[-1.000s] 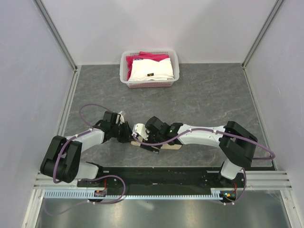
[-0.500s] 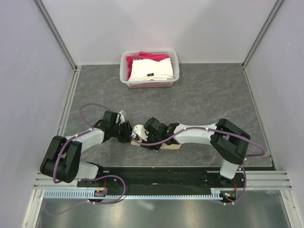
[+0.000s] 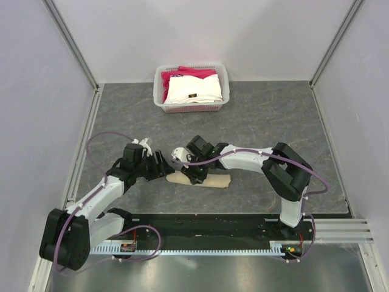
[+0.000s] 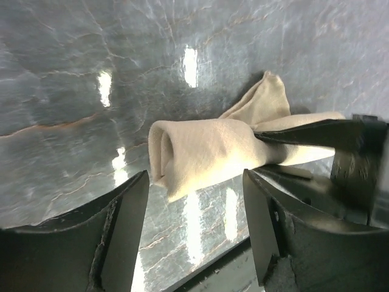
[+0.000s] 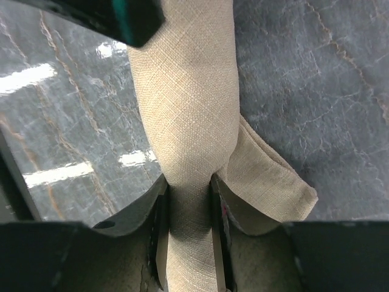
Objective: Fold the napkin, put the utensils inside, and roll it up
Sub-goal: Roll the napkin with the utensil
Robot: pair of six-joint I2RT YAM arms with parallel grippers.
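The tan napkin [image 3: 213,181] lies rolled into a short tube on the grey table, near the front edge. My right gripper [image 3: 193,176] comes in from the right and is shut on the roll's middle, its fingers pinching the cloth [image 5: 185,91] from both sides [image 5: 189,185]. A loose flap of the napkin [image 5: 273,182] sticks out beside the roll. My left gripper [image 3: 163,169] stands open just off the roll's left end; the spiral end [image 4: 206,149] shows a little beyond its spread jaws [image 4: 194,182], untouched. The utensils are hidden.
A white basket [image 3: 191,108] at the back centre holds a white folded cloth [image 3: 193,90] and a pink-red one [image 3: 194,73]. A dark part with a teal patch [image 5: 130,15] crosses the top of the right wrist view. The black rail runs just in front of the table's front edge.
My left gripper has opened, let go of the roll and risen a little. My right gripper has closed on the middle of the rolled napkin.
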